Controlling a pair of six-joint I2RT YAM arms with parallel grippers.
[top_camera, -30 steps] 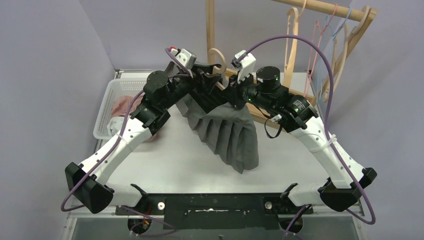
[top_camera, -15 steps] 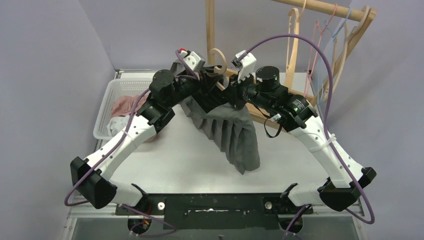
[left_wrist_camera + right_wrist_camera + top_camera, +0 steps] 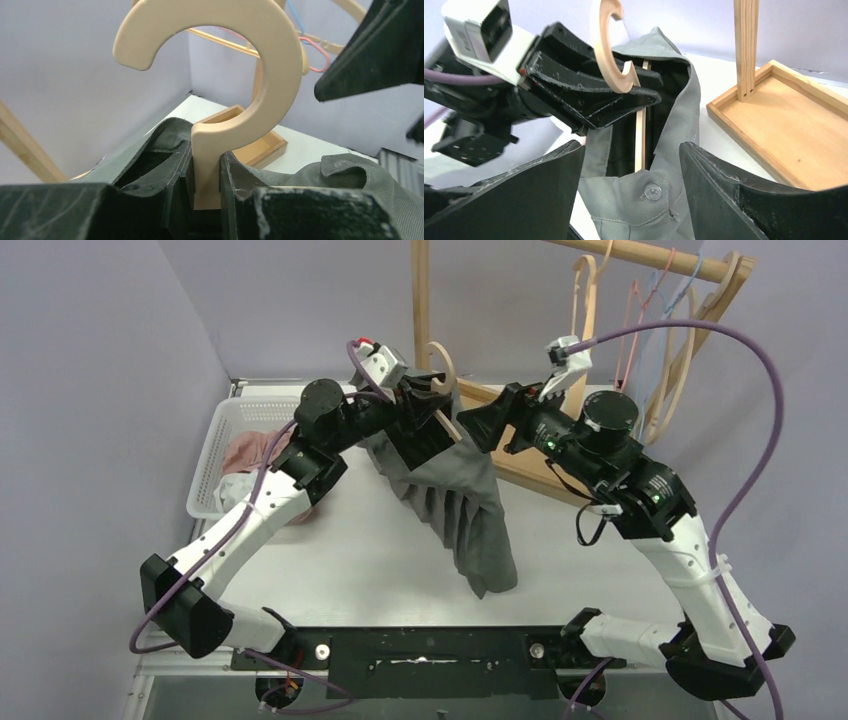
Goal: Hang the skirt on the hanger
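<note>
left end effector [image 3: 206,172] clamps hanger [image 3: 280,65] neck; right end effector [image 3: 631,150] wide, near skirt [image 3: 465,500] waistband edge.

White basket [image 3: 213,462] holds clothes [image 3: 248,450]; wooden rack [image 3: 421,300] carries spare hangers [image 3: 583,340].

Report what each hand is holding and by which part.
Left hand clamps the hanger by its neck, below the hook. Right hand is open, holding nothing.

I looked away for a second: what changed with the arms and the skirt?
The right gripper pulled back to the right, off the skirt, and stands open. The left gripper has closed and now clamps the hanger by its neck; the skirt still hangs from it.
</note>
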